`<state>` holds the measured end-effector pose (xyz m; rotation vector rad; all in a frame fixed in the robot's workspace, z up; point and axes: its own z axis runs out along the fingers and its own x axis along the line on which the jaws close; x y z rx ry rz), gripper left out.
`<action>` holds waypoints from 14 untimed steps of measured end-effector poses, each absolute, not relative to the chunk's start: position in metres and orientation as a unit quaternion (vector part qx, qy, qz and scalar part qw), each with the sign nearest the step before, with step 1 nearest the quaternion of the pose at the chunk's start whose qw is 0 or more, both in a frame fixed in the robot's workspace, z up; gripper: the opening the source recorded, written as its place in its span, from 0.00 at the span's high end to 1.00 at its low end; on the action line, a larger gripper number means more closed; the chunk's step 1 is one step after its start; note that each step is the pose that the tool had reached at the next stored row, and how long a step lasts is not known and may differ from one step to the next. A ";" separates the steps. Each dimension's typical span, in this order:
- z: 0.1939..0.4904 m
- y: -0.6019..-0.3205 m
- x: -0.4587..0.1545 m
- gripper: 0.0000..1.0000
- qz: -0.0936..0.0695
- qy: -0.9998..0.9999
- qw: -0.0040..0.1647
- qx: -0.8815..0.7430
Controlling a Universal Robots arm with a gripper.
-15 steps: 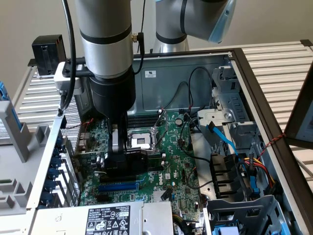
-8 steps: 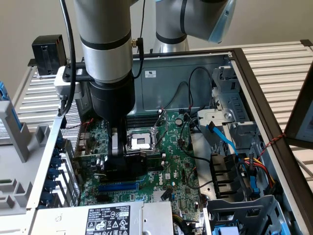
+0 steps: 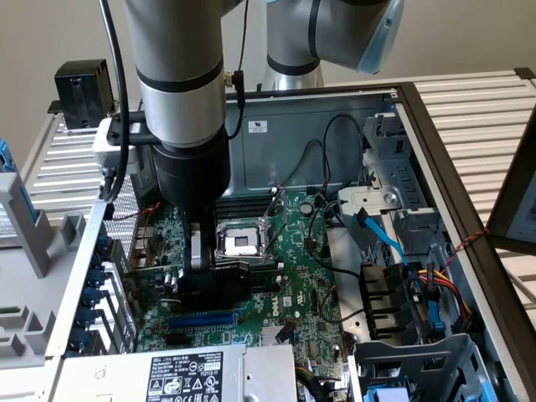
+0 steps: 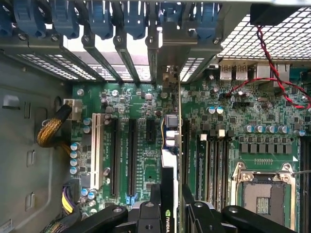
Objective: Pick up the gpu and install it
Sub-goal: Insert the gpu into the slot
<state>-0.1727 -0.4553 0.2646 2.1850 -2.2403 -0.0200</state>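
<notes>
Nearest the wrist camera, the gripper (image 4: 167, 213) has its dark fingers (image 4: 149, 211) clamped on the gpu (image 4: 170, 160), which stands on edge between the jaws and runs straight ahead of them, low over the motherboard (image 4: 146, 102). Whether its lower edge has entered a slot cannot be told. At the end far from the jaws, its metal bracket (image 4: 167, 80) sits close to the rear slot frame (image 4: 153, 58). Long black expansion slots (image 4: 131, 155) lie to one side of the jaws, the CPU socket (image 4: 265, 189) to the other. Misalignment looks the likeliest trouble: a slight tilt or sideways offset could land the card beside its slot or hang the bracket on the frame, and pressing then might bend the card or make it slip.
</notes>
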 end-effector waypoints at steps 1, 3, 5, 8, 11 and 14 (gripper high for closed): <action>0.265 -0.455 -0.173 0.74 -0.007 -0.716 0.005 0.698; 0.265 -0.455 -0.174 0.74 -0.009 -0.716 0.004 0.698; 0.264 -0.456 -0.174 0.74 -0.011 -0.716 0.002 0.698; 0.265 -0.458 -0.174 0.74 -0.014 -0.716 0.000 0.697; 0.264 -0.460 -0.174 0.74 -0.015 -0.718 0.000 0.696; 0.264 -0.461 -0.173 0.74 -0.015 -0.718 0.000 0.696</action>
